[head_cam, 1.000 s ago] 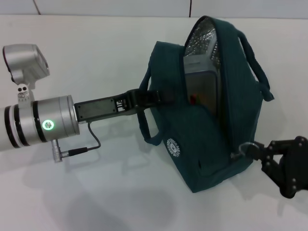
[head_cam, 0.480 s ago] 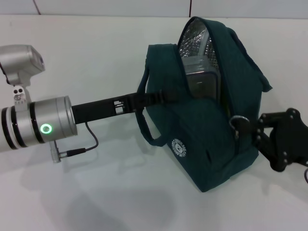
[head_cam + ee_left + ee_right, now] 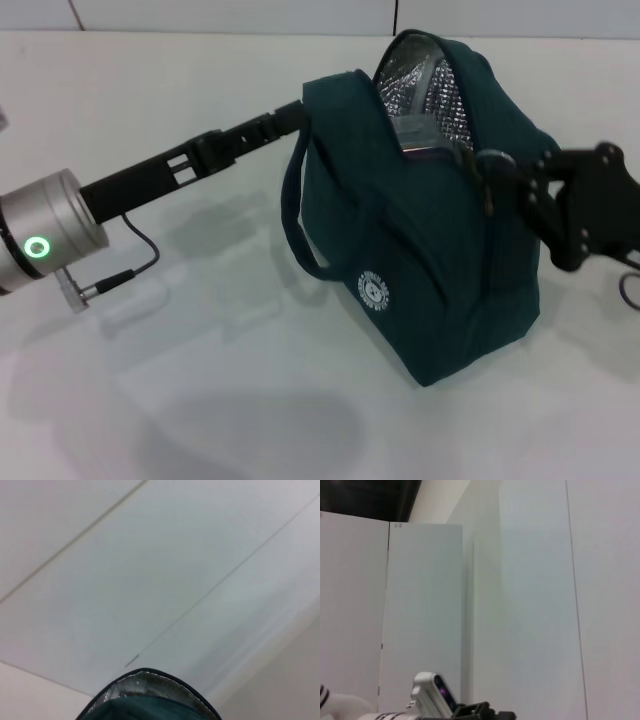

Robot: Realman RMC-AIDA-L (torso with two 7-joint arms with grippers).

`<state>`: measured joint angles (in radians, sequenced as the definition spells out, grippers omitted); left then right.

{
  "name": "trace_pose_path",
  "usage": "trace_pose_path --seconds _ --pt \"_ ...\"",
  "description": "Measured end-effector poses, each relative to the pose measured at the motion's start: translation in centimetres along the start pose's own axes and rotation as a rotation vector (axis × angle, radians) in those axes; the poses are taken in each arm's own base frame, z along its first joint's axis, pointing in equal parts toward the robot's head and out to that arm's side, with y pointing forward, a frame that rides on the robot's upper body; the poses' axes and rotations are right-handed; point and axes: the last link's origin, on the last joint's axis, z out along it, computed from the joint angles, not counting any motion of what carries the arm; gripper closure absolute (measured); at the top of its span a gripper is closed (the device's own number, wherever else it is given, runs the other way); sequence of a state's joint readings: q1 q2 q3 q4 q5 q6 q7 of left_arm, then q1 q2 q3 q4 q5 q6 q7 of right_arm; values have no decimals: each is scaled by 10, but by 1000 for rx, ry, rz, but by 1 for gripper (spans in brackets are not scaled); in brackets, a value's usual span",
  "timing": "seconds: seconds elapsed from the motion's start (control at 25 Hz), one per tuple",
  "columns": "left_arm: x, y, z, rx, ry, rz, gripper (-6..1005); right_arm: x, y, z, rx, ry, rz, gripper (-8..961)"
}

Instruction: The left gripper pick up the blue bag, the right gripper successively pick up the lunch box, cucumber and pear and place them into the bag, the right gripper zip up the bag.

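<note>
left gripper [image 3: 296,117] extended, right gripper [image 3: 512,172] raised

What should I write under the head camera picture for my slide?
Right gripper pulls the zipper along the blue bag while left gripper lets go of its edge.

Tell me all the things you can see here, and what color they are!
blue bag: one, dark teal, standing on the table, its top partly open with silver lining showing
lunch box: one, clear, inside the bag, mostly hidden
zipper ring: one, silver, high on the bag's right side
table: one, white, under everything
left hand: one, black, at the bag's upper left edge
right hand: one, black, at the zipper ring
</note>
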<state>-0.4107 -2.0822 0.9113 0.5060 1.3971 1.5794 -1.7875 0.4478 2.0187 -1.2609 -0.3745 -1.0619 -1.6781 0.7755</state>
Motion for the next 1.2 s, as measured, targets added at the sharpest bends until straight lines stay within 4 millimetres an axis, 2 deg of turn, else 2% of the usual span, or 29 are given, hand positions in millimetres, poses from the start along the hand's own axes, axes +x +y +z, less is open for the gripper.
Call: trace_pose_path --seconds 0.24,0.4,0.64,0.8,1.0,1.2 --pt "2 0 -3 4 18 17 204 -9 -24 28 26 -5 -46 951" --pt "1 1 -5 -2 21 29 146 -19 -38 54 7 -6 -80 951" --pt "5 0 -22 17 89 32 120 -20 -25 76 -108 -1 -89 950" --pt "9 2 -35 18 126 39 119 -25 -27 87 -99 -15 -102 950" --pt "11 2 -40 22 130 45 119 -31 -18 101 -170 -29 -125 950" --pt "11 0 -45 38 114 49 120 -23 -13 105 -181 9 -115 950"
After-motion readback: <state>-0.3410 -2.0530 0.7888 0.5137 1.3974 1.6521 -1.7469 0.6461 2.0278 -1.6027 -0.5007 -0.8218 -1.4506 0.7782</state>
